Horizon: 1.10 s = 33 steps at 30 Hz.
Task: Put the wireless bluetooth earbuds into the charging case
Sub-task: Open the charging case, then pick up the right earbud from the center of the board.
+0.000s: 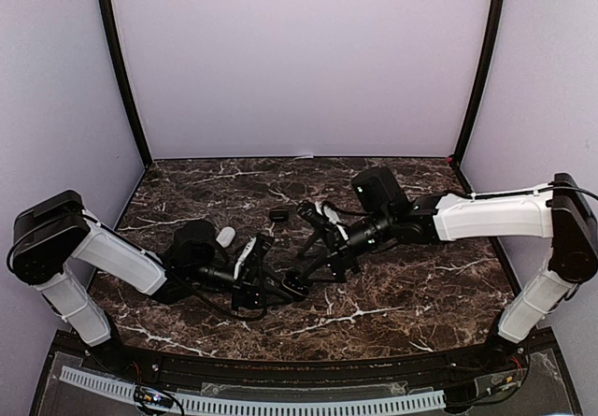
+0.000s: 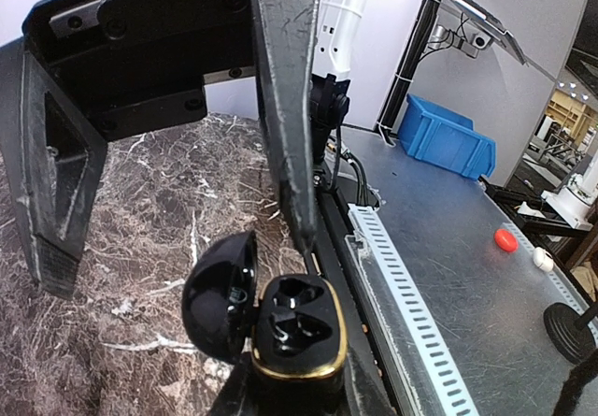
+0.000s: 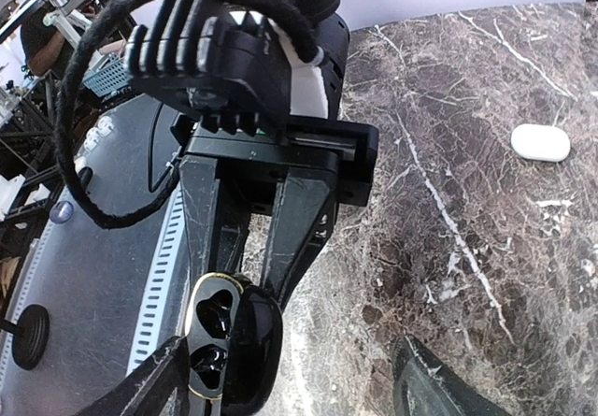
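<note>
My left gripper [image 2: 294, 390] is shut on a black charging case [image 2: 297, 330] with a gold rim. The case's lid [image 2: 218, 294] stands open to the left. Its two wells look dark and glossy, and I cannot tell whether the earbuds sit in them. My right gripper [image 2: 177, 262] hangs just above the case, open wide with nothing between its fingers. In the right wrist view the case [image 3: 213, 337] sits at the left gripper's fingertips [image 3: 210, 280], beside my own left finger. From above, the left gripper [image 1: 285, 285] and the right gripper [image 1: 313, 248] meet at mid-table.
A white pebble-like case [image 1: 225, 236] lies shut on the marble behind the left arm and shows again as the white case [image 3: 540, 142]. A small dark piece [image 1: 277, 215] lies further back, too small to identify. The table's slotted front rail [image 2: 411, 304] runs well away from the case.
</note>
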### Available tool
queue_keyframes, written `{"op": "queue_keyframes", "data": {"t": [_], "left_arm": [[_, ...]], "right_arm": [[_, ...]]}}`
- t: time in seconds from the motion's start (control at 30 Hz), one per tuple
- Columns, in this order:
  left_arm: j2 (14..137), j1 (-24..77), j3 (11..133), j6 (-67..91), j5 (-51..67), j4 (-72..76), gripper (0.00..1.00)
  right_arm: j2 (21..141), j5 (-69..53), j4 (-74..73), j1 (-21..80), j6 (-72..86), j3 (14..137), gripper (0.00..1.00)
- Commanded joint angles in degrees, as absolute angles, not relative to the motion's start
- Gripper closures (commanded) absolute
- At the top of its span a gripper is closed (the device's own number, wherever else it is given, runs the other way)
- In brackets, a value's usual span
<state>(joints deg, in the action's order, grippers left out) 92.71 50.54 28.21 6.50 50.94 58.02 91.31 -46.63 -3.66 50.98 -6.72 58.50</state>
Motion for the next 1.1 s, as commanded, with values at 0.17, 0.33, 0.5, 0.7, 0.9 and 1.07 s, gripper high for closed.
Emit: {"op": "queue_keyframes", "data": {"t": [0.17,0.33,0.5,0.7,0.9,1.07], "left_arm": [[92.8,50.9,29.3,6.9,50.8,58.6,0.86],[93.0,50.9,28.2,6.8,49.4,59.5,0.86],[92.6,49.7,25.4,8.8,47.1,63.5,0.86],[91.5,45.8,21.5,13.1,47.0,69.0,0.86],[88.7,43.9,19.1,12.0,44.7,66.6,0.86],[86.4,42.7,17.4,11.4,43.1,64.9,0.86]], "right_arm": [[85.9,-42.5,3.1,50.5,-4.3,55.4,0.16],[82.2,-35.6,7.5,49.0,-0.8,52.1,0.10],[78.9,-16.8,12.6,46.7,7.2,46.0,0.01],[86.7,-4.8,4.1,43.7,10.2,52.3,0.24],[95.0,3.5,0.4,42.0,12.0,57.2,0.44],[103.3,5.9,-4.4,41.8,8.9,64.3,0.52]]}}
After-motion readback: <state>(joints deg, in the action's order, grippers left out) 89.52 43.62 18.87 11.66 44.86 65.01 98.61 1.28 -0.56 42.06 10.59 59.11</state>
